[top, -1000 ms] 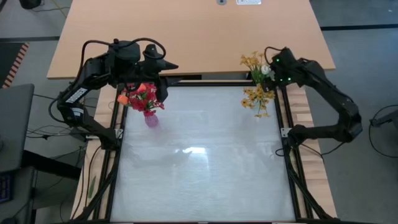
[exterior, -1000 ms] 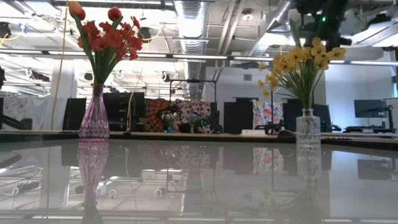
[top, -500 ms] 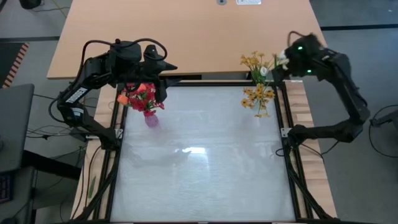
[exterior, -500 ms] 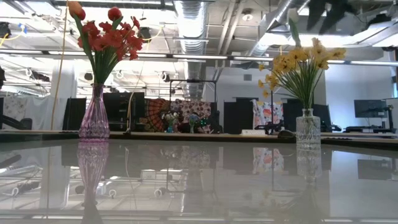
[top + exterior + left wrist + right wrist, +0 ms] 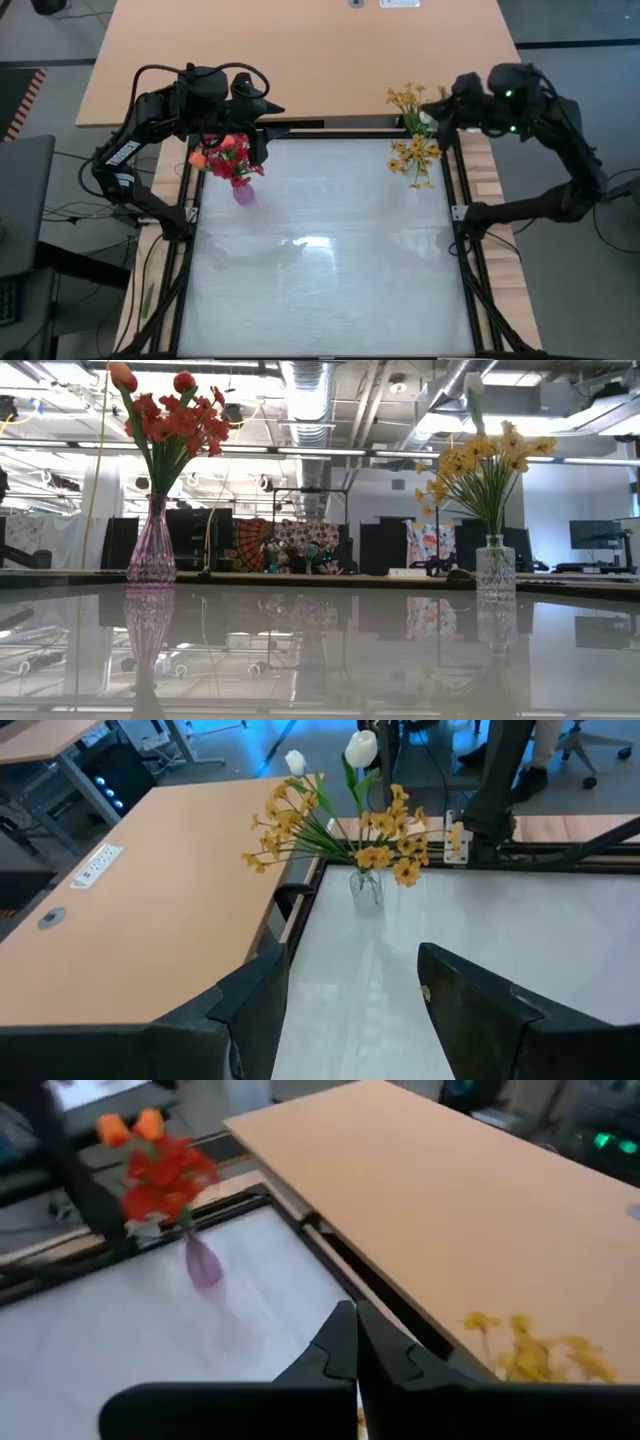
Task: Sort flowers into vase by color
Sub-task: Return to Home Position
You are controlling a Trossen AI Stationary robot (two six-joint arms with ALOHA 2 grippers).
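Red and orange flowers (image 5: pixel 228 155) stand in a purple vase (image 5: pixel 243 191) at the far left of the white surface; they also show in the low view (image 5: pixel 170 422) and the right wrist view (image 5: pixel 165 1175). Yellow flowers with white blooms (image 5: pixel 414 150) stand in a clear vase (image 5: pixel 494 568) at the far right, and show in the left wrist view (image 5: pixel 340 830). My left gripper (image 5: pixel 350 960) is open and empty, just beyond the red flowers (image 5: pixel 272 108). My right gripper (image 5: pixel 355 1328) is shut and empty, above the yellow bunch toward the table's right edge (image 5: pixel 442 106).
A black frame (image 5: pixel 330 127) borders the white surface. A light wooden tabletop (image 5: pixel 300 50) lies beyond its far edge. The middle and near part of the white surface (image 5: pixel 320 270) holds no objects.
My right gripper has risen from just over the yellow bunch and gone up out of the low view, drawing back toward the table's right edge. The yellow and white flowers stay standing in the clear vase.
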